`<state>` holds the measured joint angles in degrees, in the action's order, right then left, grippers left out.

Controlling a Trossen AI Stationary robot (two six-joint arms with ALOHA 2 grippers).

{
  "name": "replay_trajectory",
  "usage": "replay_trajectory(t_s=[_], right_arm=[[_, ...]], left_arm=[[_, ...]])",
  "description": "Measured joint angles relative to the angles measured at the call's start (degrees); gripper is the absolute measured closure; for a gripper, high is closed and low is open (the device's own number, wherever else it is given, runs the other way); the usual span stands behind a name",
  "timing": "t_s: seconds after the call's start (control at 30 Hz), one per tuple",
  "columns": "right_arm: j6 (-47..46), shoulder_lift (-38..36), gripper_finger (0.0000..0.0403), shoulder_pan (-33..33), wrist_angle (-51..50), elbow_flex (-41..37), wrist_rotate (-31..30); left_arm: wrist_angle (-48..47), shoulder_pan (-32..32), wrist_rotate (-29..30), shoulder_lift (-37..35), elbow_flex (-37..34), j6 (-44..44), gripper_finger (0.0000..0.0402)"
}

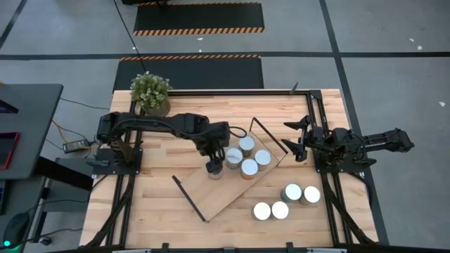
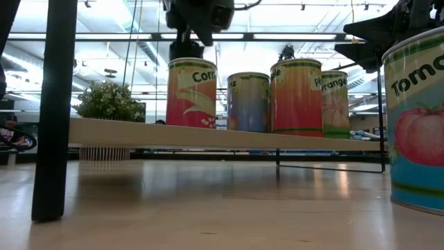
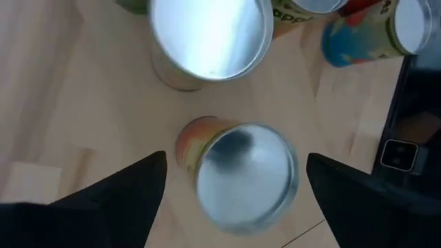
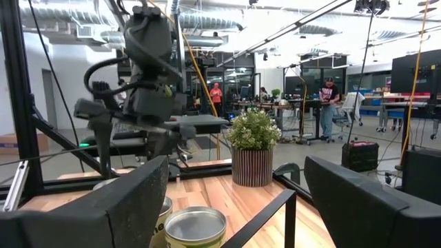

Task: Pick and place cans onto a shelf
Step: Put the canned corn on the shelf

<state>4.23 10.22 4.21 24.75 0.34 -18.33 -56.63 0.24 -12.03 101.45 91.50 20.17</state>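
Observation:
The shelf (image 1: 225, 193) is a light-wood board lying slantwise on the table's middle, with several cans standing on it (image 1: 249, 167). My left gripper (image 1: 214, 167) is open just above the shelf's leftmost can (image 3: 244, 176). That can has an orange-red side and stands upright on the board (image 2: 191, 94). The fingers (image 3: 131, 193) stand on either side of its silver top, with a gap on both sides. Several more cans (image 1: 292, 192) stand on the table at the near right. My right gripper (image 1: 295, 140) is open and empty at the right, beside the shelf's far end.
A potted green plant (image 1: 150, 91) stands at the table's far left corner. The shelf's black wire frames (image 1: 190, 197) stick up at its two short ends. A large tomato can (image 2: 416, 125) stands close to the low camera. People show in the room behind (image 4: 329, 96).

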Motion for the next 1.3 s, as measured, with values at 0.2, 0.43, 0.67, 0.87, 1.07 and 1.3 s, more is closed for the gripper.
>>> replay_trajectory(t_s=[0.2, 0.43, 0.67, 0.87, 1.07, 1.3], right_arm=[[0.0, -0.02, 0.0056, 0.0, 0.0, 0.0, 0.0], [0.0, -0.02, 0.0056, -0.01, 0.02, 0.0, 0.0], [0.0, -0.02, 0.0056, 0.0, 0.02, 0.02, 0.0], [0.0, -0.01, 0.0056, -0.02, 0.01, 0.0, 0.0], [0.0, -0.02, 0.0056, -0.02, 0.02, 0.0, -0.02], [0.0, -0.02, 0.0056, 0.0, 0.02, 0.0, -0.02]], left_arm=[[-5.64, -1.2, 3.86, -5.08, 0.09, -5.94, 0.0046], [-12.14, -6.99, 16.7, -6.58, -0.11, -8.25, 0.0046], [-10.47, -9.23, 20.86, -2.31, -0.11, -5.51, 0.0046], [-9.72, -8.99, 15.72, 0.85, 0.11, -2.97, 0.0046], [-9.57, -9.04, 15.56, 1.21, 0.25, -2.39, 0.0046], [-7.73, -9.08, 17.13, 1.32, 2.53, -2.76, 0.0046]])
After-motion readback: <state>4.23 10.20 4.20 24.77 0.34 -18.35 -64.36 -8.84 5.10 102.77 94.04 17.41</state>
